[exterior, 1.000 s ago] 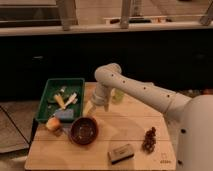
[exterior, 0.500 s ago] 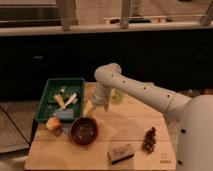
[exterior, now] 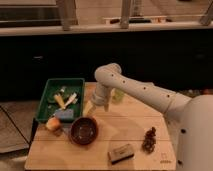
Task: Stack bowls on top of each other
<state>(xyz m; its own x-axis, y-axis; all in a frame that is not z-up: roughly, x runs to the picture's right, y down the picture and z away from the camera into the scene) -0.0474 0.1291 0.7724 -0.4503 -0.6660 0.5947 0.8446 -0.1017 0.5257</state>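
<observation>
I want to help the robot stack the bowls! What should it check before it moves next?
1. Bowl in sight: ok, one brown bowl sits on the wooden table.
2. Second bowl found: cannot tell, none shows.
3. Bowl upright and empty: ok.
4. Gripper near the bowl: not ok, it hangs above and behind it, beside the green tray.
5. Gripper holding something: no.
6. Things crowding the bowl: not ok, an orange fruit lies close.

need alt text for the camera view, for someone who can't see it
A white robot arm reaches over a wooden table, its gripper hanging just above and right of a dark brown bowl. A green tray of small items sits at the table's left, with a sponge-like block and a pinecone-like object near the front.
</observation>
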